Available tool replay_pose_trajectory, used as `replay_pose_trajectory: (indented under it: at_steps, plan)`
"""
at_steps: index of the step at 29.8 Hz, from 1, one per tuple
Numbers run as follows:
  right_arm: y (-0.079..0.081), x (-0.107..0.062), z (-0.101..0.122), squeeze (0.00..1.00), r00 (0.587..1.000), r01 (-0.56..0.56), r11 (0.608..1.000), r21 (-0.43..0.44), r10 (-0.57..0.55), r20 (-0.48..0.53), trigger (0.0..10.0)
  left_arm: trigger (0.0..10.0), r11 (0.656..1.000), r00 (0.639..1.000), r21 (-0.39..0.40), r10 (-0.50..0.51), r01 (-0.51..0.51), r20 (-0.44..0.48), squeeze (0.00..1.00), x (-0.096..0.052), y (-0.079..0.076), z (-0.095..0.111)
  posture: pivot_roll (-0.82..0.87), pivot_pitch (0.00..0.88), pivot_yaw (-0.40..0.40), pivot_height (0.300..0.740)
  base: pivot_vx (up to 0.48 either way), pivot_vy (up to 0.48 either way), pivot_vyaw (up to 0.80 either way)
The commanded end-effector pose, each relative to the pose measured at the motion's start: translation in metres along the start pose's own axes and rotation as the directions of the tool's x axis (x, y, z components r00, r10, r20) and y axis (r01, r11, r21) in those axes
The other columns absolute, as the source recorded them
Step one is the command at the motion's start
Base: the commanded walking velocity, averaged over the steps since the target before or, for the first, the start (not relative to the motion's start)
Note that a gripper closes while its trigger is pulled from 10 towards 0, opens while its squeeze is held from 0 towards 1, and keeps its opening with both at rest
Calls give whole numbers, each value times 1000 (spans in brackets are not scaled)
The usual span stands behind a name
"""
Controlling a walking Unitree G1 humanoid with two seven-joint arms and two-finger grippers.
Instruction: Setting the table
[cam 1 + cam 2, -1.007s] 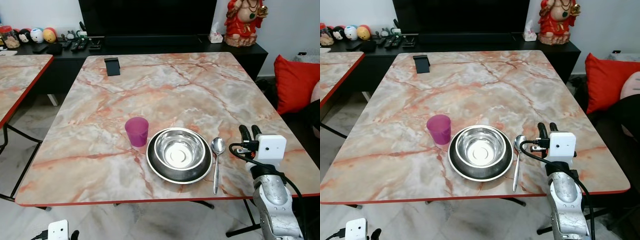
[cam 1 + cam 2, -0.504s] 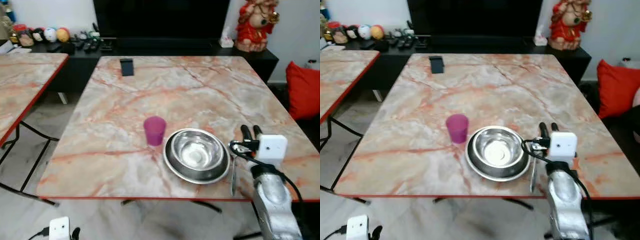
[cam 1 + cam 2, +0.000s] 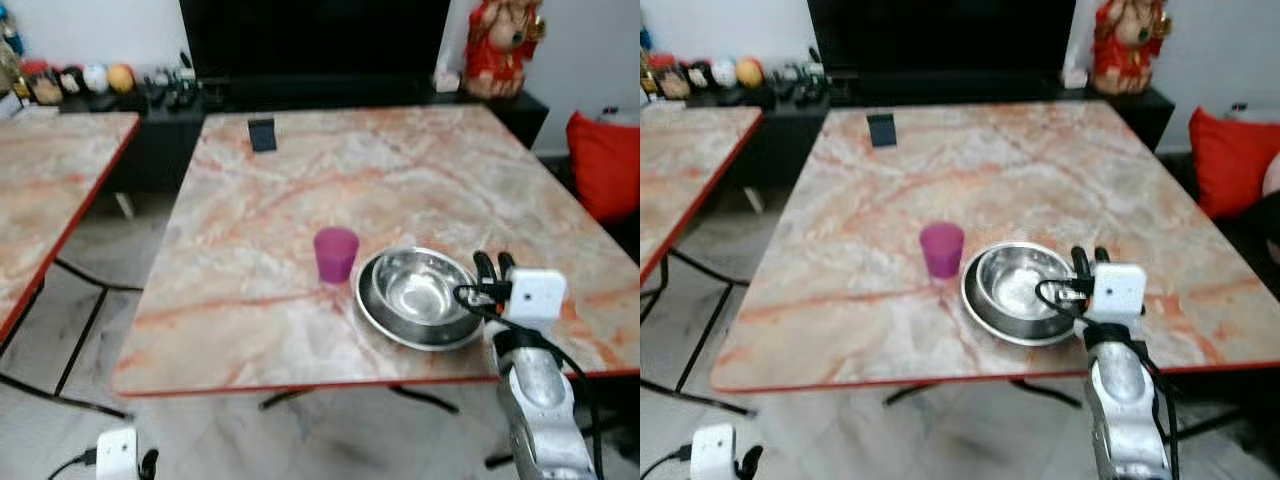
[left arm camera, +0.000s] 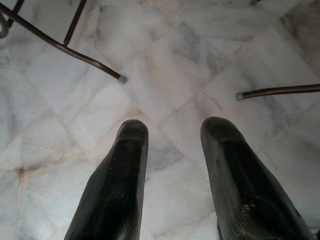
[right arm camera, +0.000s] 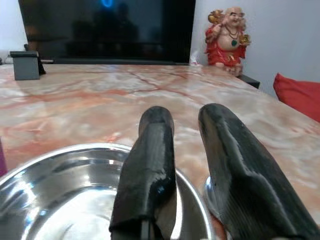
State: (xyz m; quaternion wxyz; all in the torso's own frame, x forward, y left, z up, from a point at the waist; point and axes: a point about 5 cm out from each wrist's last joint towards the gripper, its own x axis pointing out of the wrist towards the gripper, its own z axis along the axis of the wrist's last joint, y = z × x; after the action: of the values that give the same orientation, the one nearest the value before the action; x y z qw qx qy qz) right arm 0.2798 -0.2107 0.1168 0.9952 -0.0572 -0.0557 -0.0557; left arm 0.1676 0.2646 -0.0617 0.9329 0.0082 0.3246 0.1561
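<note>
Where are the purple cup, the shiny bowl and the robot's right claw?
purple cup (image 3: 336, 254), left eye view, on its side wall.
shiny bowl (image 3: 410, 290), left eye view, on its inner bottom.
right claw (image 5: 185, 125), right wrist view, between its fingertips.

A magenta plastic cup (image 3: 336, 253) and a shiny silver steel bowl (image 3: 418, 292) sit on a pink-and-orange-veined marble table (image 3: 300, 180) edged in red. Beyond the table, a red-robed figurine (image 3: 497, 45) tops a black cabinet (image 3: 330, 92), with a red cushion (image 3: 604, 163) alongside.

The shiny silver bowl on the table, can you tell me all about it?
The round shiny steel bowl looks metal, with a wide dark rim. It sits upright and looks empty near the front edge of the marble-patterned table. The purple plastic cup stands just beside it, and the right gripper hovers by its other side.
</note>
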Motion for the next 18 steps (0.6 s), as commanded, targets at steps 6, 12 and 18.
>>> replay_pose_trajectory:
  at_steps: [6,12,18]
  plan:
    - [-16,-32,2,0,996,66,998,8,-65,-65,10000,10000,999,1000,34,-21,21,2,0,1,1,2,-107,0,45,724,0,0,0]
    - [-22,-52,0,0,993,66,998,5,-65,-96,10000,10000,999,1000,44,-30,30,2,0,2,0,4,-124,0,51,724,0,0,0]
    - [-36,-76,-7,0,981,79,996,-40,-85,-175,10000,10000,997,999,61,-48,47,6,0,3,-3,7,-143,0,54,724,0,0,0]
